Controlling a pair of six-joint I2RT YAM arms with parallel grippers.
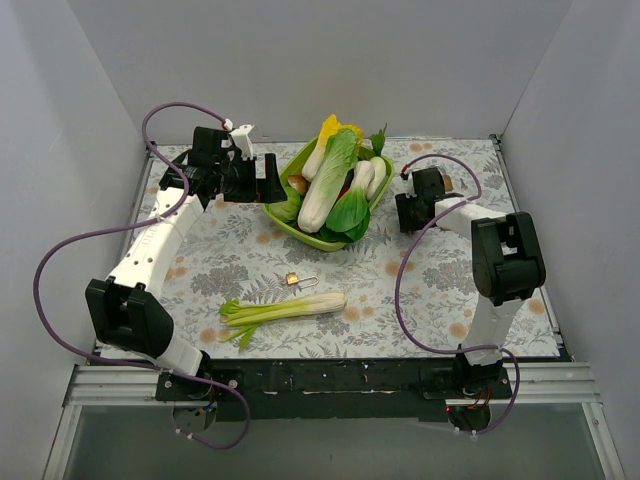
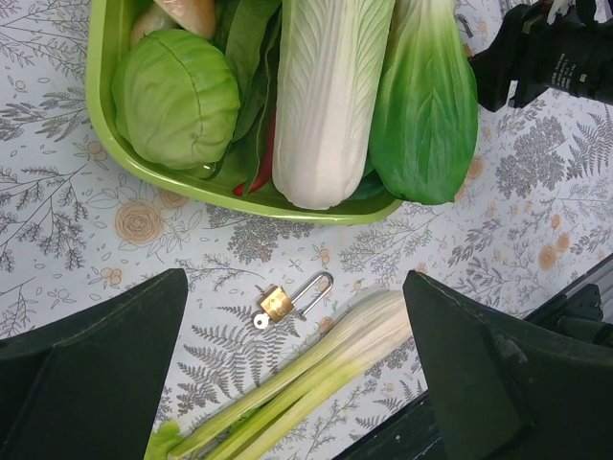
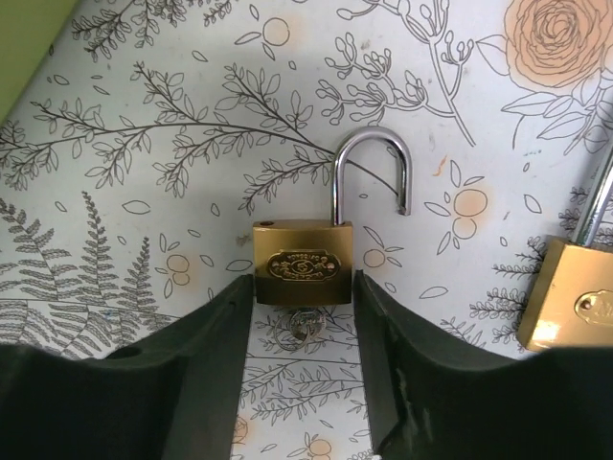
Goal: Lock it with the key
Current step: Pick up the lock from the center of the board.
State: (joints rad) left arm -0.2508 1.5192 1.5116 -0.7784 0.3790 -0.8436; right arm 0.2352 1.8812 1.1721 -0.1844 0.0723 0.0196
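In the right wrist view a brass padlock (image 3: 303, 264) lies on the floral cloth with its shackle (image 3: 372, 172) swung open and a key (image 3: 302, 331) in its underside. My right gripper (image 3: 304, 297) is half open around the padlock's body, one finger on each side. A second brass padlock (image 3: 570, 292) shows at the right edge. Another small padlock (image 2: 278, 303) with a key (image 2: 261, 322) and an open shackle lies mid-table (image 1: 293, 280) beside a leek. My left gripper (image 2: 297, 374) is wide open and empty, high above the table, near the basket (image 1: 255, 175).
A green basket (image 1: 300, 235) full of vegetables stands at the back centre, between the two grippers. A leek (image 1: 285, 308) lies in front of the mid-table padlock. My right gripper (image 1: 410, 212) is low, just right of the basket.
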